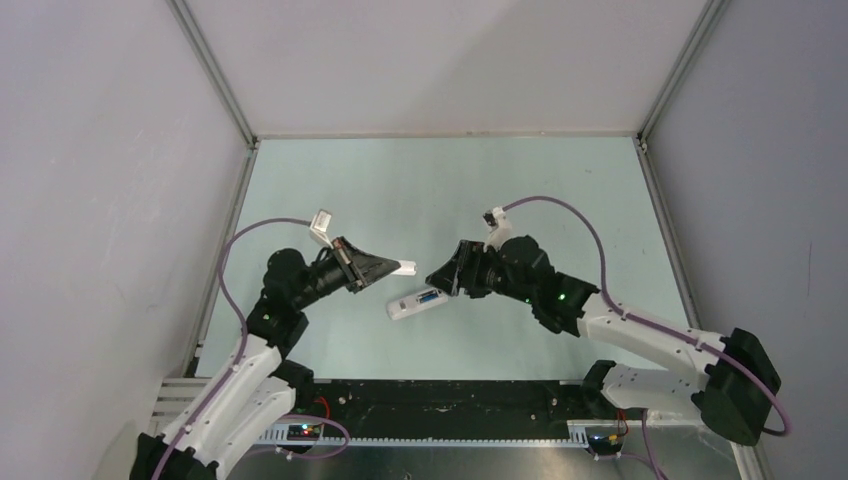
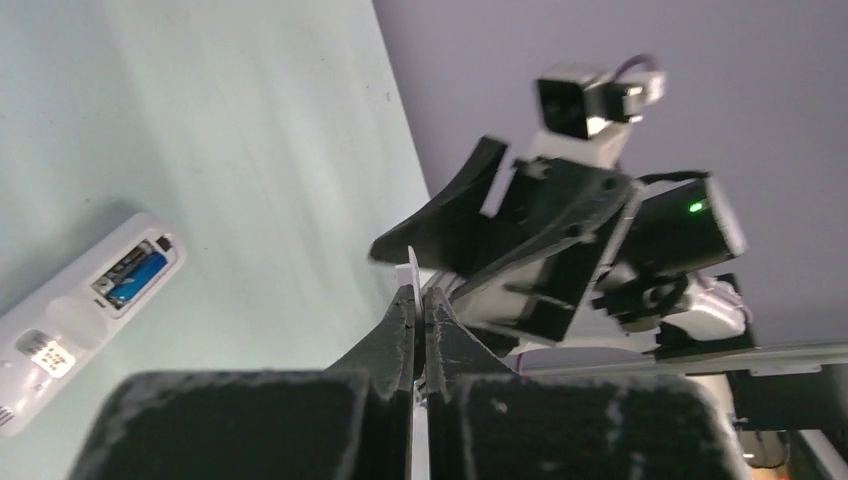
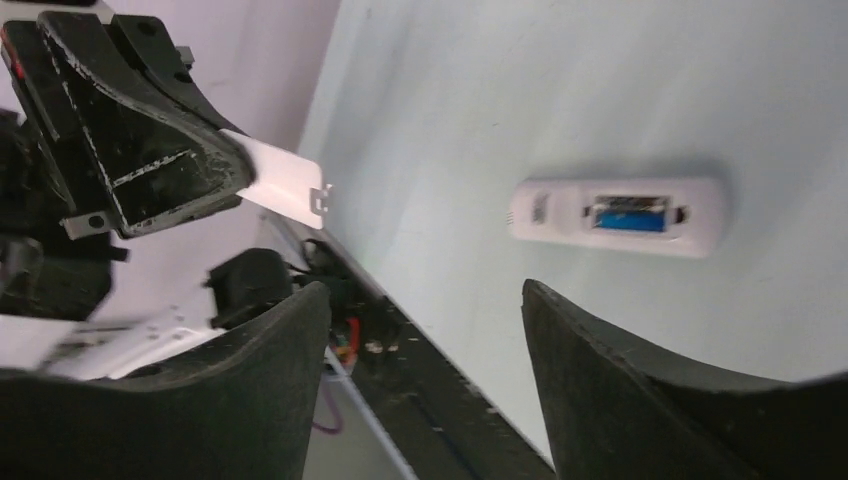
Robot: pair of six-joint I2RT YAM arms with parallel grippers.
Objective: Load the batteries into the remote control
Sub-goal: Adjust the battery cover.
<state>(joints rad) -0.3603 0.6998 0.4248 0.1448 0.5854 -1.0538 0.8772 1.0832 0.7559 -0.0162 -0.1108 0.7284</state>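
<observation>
The white remote control [image 1: 418,302] lies back-up on the table between the grippers, its battery bay open. The bright blue battery [image 1: 428,296] sits in the bay; it also shows in the left wrist view [image 2: 138,280] and the right wrist view [image 3: 630,218]. A greyish strip lies beside it; I cannot tell if that is the dark battery. My left gripper [image 1: 385,268] is shut on a thin white cover plate [image 1: 405,267], held above the table left of the remote [image 2: 85,310]. The plate shows edge-on between the left fingers [image 2: 413,270]. My right gripper [image 1: 445,278] is open and empty, just right of the remote [image 3: 615,215].
A black cable tray [image 1: 450,400] runs along the near table edge by the arm bases. Grey enclosure walls [image 1: 100,200] stand on the left, right and back. The pale green table top [image 1: 450,190] stretches behind the grippers.
</observation>
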